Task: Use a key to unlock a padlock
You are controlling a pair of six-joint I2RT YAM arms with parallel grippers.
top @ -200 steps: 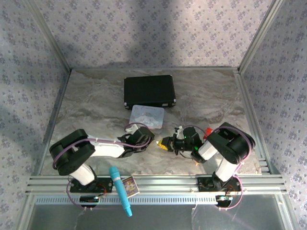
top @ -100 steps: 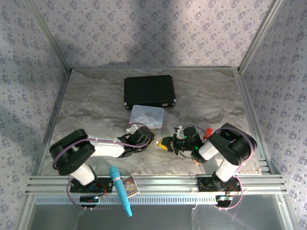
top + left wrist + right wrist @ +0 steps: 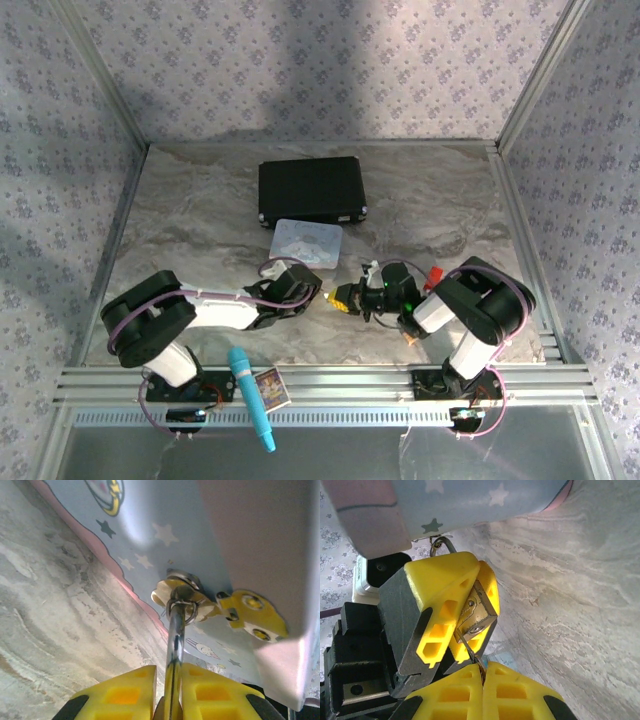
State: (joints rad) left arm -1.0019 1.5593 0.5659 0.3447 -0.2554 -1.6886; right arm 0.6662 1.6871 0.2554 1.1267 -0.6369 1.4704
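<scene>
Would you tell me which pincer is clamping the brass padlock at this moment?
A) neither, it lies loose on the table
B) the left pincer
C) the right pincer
B: the right wrist view shows the padlock wedged in the left pincer, while the right pincer pinches only the thin key below it.

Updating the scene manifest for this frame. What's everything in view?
case: 1, black, far middle of table
tin box: 1, pastel blue, just in front of the case
padlock: 1, brass, in the left jaws
key: 1, silvery, in the right jaws, tip at the padlock
red piece: 1, red, beside right arm
toy microphone: 1, blue, on near rail
card: 1, printed, beside the microphone
table: 1, grey marble
left arm: 1, black-white, yellow jaws shut
right arm: 1, same, jaws shut
</scene>
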